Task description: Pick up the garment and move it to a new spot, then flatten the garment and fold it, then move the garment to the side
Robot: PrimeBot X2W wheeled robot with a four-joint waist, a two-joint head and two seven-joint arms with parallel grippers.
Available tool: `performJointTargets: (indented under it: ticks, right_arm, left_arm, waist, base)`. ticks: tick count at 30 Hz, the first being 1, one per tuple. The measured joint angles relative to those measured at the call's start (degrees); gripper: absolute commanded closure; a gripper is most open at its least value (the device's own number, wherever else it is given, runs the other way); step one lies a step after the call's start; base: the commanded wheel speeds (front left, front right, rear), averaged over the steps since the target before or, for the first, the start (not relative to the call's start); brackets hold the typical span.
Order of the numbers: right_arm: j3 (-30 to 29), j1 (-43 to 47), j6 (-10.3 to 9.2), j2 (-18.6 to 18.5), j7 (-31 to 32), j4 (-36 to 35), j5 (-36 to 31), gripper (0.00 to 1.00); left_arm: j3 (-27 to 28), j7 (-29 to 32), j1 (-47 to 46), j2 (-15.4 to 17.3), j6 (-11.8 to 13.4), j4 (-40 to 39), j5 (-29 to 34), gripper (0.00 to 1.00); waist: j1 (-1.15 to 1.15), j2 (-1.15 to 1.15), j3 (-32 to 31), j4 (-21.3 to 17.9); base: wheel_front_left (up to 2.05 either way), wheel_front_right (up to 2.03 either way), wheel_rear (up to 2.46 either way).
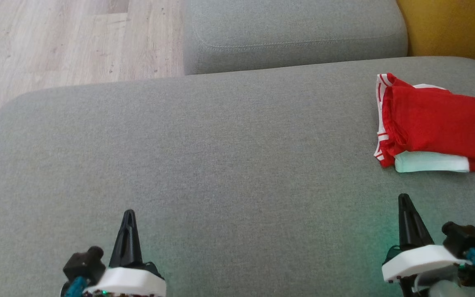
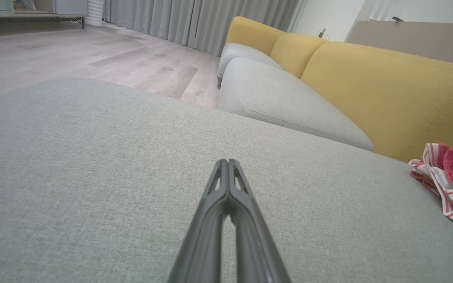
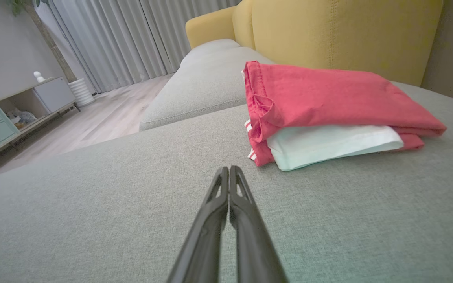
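- Red folded cloth garment (image 1: pixel 435 123) with white-striped edging lies at the far right of the wide grey fabric sofa cushion (image 1: pixel 221 165), beside the yellow backrest (image 1: pixel 452 24).
- It sits ahead of the right gripper (image 1: pixel 403 198), apart from it, and well away from the left gripper (image 1: pixel 129 212).
- Both pincers are pressed together, pinching nothing.
- One folded bundle, two grippers; the white layer (image 1: pixel 431 163) under the red may be a separate piece, hard to tell.

matt woven cushion (image 1: pixel 221 144), cloth garment (image 1: pixel 435 123)
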Motion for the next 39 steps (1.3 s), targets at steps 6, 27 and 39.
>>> performJointTargets:
  ticks: [6,27,39]
  right_arm:
    - [-0.1,0.0,0.00,0.0,0.9,-0.3,3.9,1.00]
    - [-1.0,-0.2,0.00,0.0,4.2,-1.7,17.6,1.00]
    - [-1.7,-0.2,0.00,0.0,6.2,-2.5,25.4,1.00]
  left_arm:
    - [0.6,1.0,-0.2,0.0,-0.5,-0.2,-3.3,1.00]
    - [3.4,4.6,-0.4,0.0,-1.7,-1.0,-15.1,1.00]
    - [4.9,6.5,-0.5,0.0,-2.5,-1.6,-21.8,1.00]
  waist:
    - [0.00,0.00,0.0,0.0]
    - [0.00,0.00,0.2,0.1]
    - [0.00,0.00,0.2,0.2]
  base:
    - [0.00,0.00,0.00]
    - [0.00,0.00,0.00]
    - [0.00,0.00,0.00]
